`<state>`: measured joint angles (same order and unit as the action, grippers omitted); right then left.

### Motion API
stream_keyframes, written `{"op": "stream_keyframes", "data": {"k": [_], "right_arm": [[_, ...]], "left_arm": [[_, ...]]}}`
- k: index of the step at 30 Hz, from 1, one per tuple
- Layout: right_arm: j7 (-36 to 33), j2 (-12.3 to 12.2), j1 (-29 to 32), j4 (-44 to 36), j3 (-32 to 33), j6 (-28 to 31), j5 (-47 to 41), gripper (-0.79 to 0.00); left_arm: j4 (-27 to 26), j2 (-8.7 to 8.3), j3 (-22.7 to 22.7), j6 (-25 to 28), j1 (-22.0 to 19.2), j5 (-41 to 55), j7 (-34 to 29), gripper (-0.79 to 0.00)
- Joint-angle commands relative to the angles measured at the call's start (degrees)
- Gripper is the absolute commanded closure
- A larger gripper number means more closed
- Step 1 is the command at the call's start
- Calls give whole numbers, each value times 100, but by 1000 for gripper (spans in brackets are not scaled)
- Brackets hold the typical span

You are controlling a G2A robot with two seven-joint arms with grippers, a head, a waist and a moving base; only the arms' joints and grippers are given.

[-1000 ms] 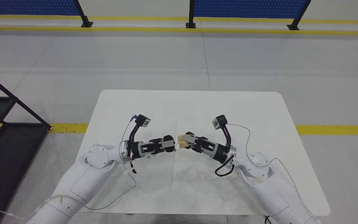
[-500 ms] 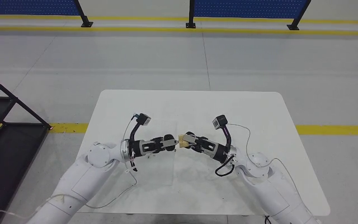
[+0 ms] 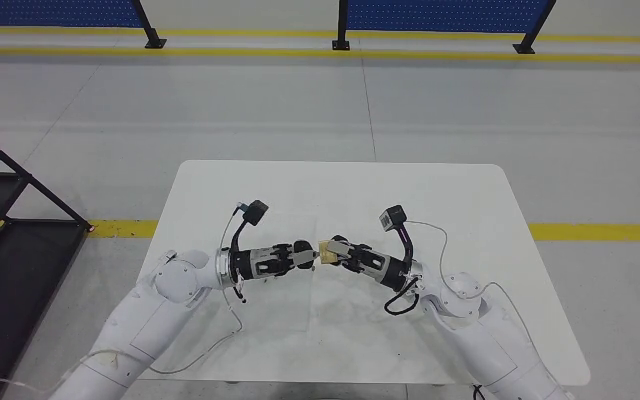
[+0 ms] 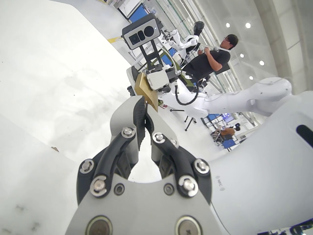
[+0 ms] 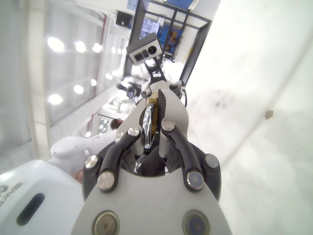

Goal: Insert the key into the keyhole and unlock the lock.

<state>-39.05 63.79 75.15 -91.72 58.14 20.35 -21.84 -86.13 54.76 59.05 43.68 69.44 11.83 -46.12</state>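
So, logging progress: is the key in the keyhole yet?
Cannot tell: the left gripper, tips closed, meets the brass lock in the right gripper, hiding the key and keyhole.

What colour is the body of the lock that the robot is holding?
Brass gold; the lock shows best in the left wrist view.

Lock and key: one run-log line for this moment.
left gripper shut on key | right gripper shut on lock | key tip at lock | inserted: cannot tell
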Motion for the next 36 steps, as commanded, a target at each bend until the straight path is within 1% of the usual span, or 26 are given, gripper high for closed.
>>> {"op": "stream_keyframes", "data": {"k": [1, 13, 22, 36], "right_arm": [[0, 0, 0, 0, 0, 0, 0, 0], [0, 0, 0, 0, 0, 0, 0, 0], [0, 0, 0, 0, 0, 0, 0, 0], [0, 0, 0, 0, 0, 0, 0, 0]], "left_arm": [[-61, -4, 42, 76, 43, -204, 93, 0], [-323, -2, 250, 387, 222, -1281, 710, 0], [-550, 12, 376, 352, 352, -2277, 1245, 0], [-837, 25, 580, 632, 532, -3534, 2005, 0]]}}
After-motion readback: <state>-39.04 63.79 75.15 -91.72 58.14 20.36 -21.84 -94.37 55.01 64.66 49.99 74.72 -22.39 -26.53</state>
